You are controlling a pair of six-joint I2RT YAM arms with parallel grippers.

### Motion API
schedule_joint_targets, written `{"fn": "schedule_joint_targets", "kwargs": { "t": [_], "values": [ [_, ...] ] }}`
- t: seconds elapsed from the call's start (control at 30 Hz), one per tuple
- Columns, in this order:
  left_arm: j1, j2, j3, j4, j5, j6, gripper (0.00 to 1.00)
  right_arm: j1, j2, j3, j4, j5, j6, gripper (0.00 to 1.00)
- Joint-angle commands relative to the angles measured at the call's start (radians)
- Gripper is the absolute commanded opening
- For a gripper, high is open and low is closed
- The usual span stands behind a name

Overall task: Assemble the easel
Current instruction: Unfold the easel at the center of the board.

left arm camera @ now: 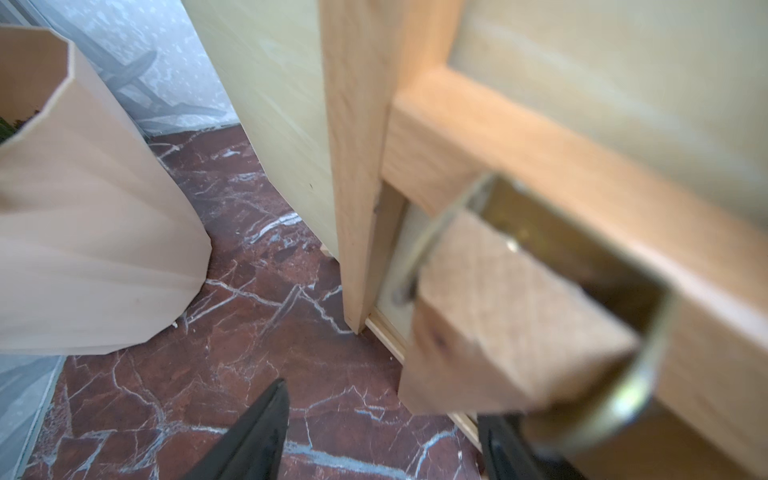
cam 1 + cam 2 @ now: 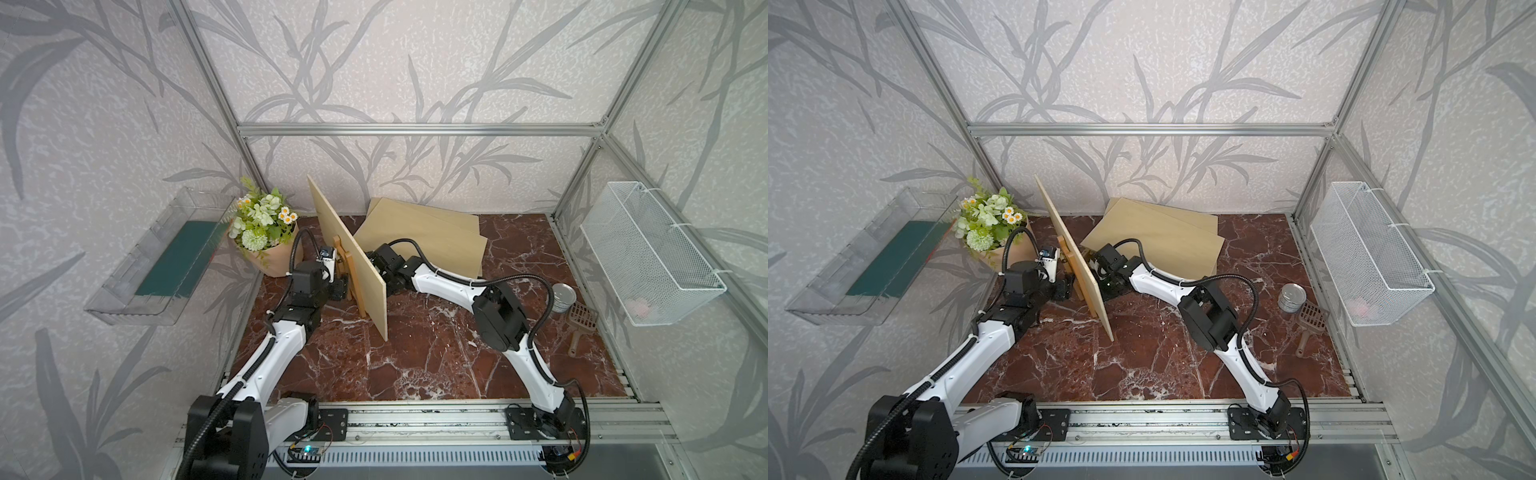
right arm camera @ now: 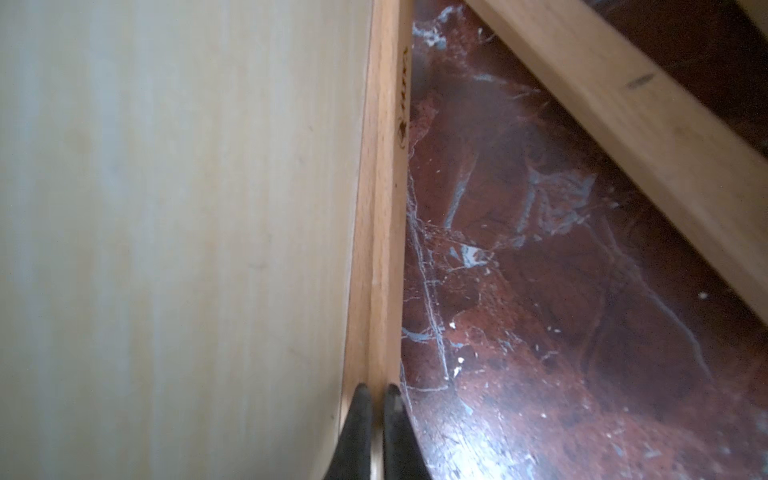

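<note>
**Tipping hazard at a half-propped easel**

The easel (image 2: 360, 296) stands left of the table's middle, with a tall pale panel (image 2: 365, 282) upright against it. On its left side, the left gripper (image 1: 382, 403) has its jaws spread wide and holds nothing. The hinged rear leg (image 1: 519, 320) hangs just above its fingers and does not look planted. On the panel's right side, the right gripper (image 3: 376, 388) is pinched narrow at the front rail (image 3: 382, 208). Whether it truly clamps the wood I cannot tell.

If that pinch alone steadies the frame, a slip there or a stray nudge from the left arm could topple panel and easel. They would probably fall towards the flower pot (image 2: 276, 257) just beside them on the left.

The glossy red marble-patterned table (image 2: 415, 365) may also let wooden feet skid. Spare boards (image 2: 436, 232) lie just behind and to the right of the easel, and a tin (image 2: 563, 297) and scoop (image 2: 582, 320) sit at the right edge. Leaf-print walls carry a wire basket (image 2: 652, 253) on the right and a clear tray (image 2: 158, 257) on the left.
</note>
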Motion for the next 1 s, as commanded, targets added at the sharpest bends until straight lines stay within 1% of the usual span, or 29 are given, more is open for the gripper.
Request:
{"fn": "schedule_joint_targets", "kwargs": {
  "t": [0.0, 0.1, 0.3, 0.43, 0.53, 0.7, 0.87, 0.97],
  "values": [
    [0.006, -0.013, -0.022, 0.107, -0.100, -0.025, 0.72, -0.015, -0.008, -0.011, -0.137, 0.022, -0.010, 0.08],
    [0.004, -0.041, -0.043, 0.134, -0.197, -0.029, 0.72, -0.014, -0.007, -0.012, -0.133, 0.021, -0.005, 0.08],
    [0.004, -0.120, -0.046, 0.079, -0.327, -0.064, 0.72, -0.013, -0.004, -0.010, -0.134, 0.036, -0.007, 0.08],
    [0.005, -0.169, -0.036, 0.008, -0.377, -0.102, 0.72, -0.008, -0.004, -0.011, -0.142, 0.068, -0.009, 0.08],
    [0.005, -0.199, -0.032, -0.053, -0.414, -0.140, 0.74, 0.005, -0.002, -0.003, -0.159, 0.113, -0.021, 0.08],
    [0.005, -0.264, -0.056, -0.108, -0.460, -0.181, 0.74, 0.044, 0.005, 0.027, -0.209, 0.232, -0.051, 0.08],
    [0.008, -0.300, -0.083, -0.159, -0.586, -0.220, 0.76, 0.086, 0.010, 0.046, -0.249, 0.359, -0.073, 0.09],
    [0.011, -0.305, -0.071, -0.186, -0.658, -0.253, 0.78, 0.110, 0.012, 0.049, -0.266, 0.421, -0.074, 0.08]
  ]
}}
